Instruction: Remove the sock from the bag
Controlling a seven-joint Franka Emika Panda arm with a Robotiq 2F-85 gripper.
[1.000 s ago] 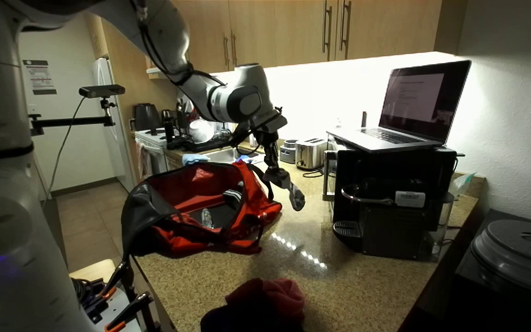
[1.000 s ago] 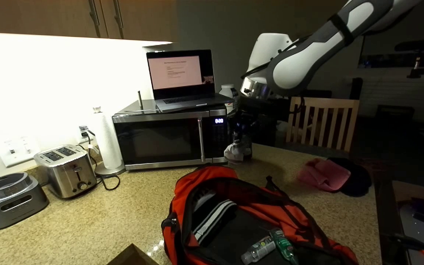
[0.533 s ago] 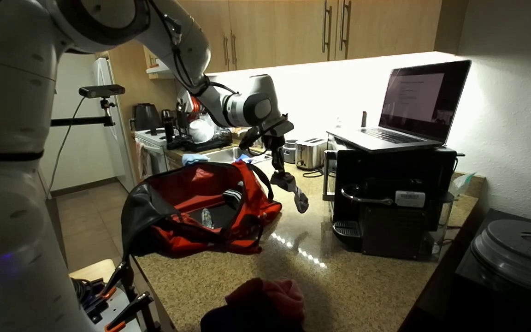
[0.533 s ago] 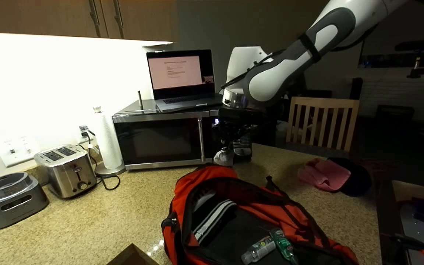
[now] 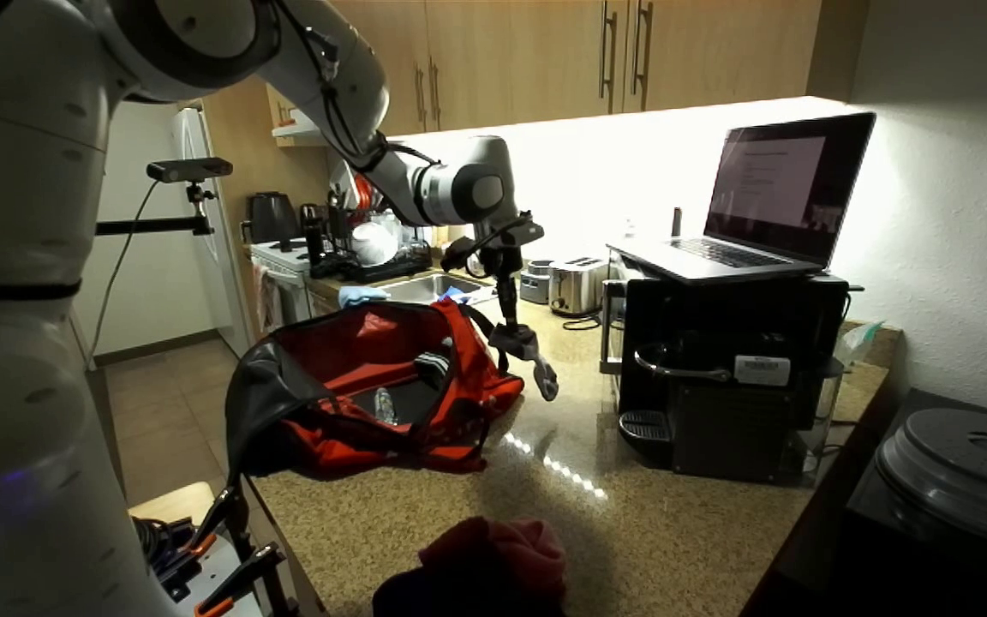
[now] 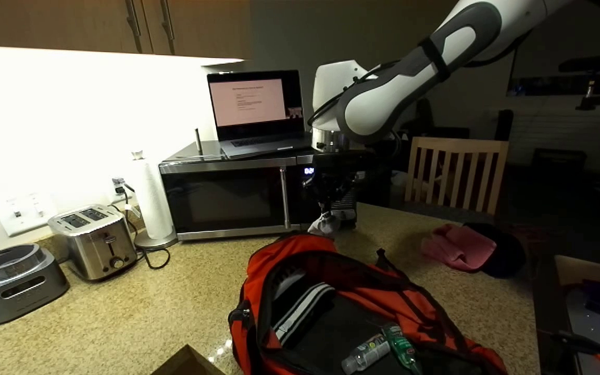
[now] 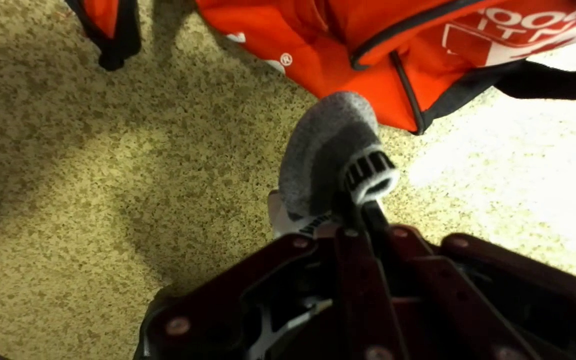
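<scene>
The sock point(image 7: 330, 135), pale grey with a black-and-white striped cuff, hangs below my gripper point(image 7: 363, 207). The jaws are closed on its fabric, and their tips are partly covered by it. In both exterior views the sock point(image 5: 546, 379) is in the air over the counter, outside the bag and just past its end. The bag point(image 5: 483, 377) lies unzipped on the counter, its red end wall point(image 7: 313, 50) with white lettering close to the sock in the wrist view. The gripper point(image 6: 326, 212) points nearly straight down.
Inside the bag lie a clear bottle point(image 6: 367, 354), a green bottle point(image 6: 401, 346) and a dark striped item point(image 6: 302, 310). A pinkish cloth point(image 5: 528, 548) with something dark is on the counter. Beyond the sock stand a coffee machine point(image 5: 716, 420) and a microwave point(image 6: 227, 203) bearing a laptop point(image 6: 250, 104).
Still gripped, the sock has sunk slightly. It swung a little away from the bag's end, then back nearer to it. The arm has reached further over, and its wrist is more upright.
</scene>
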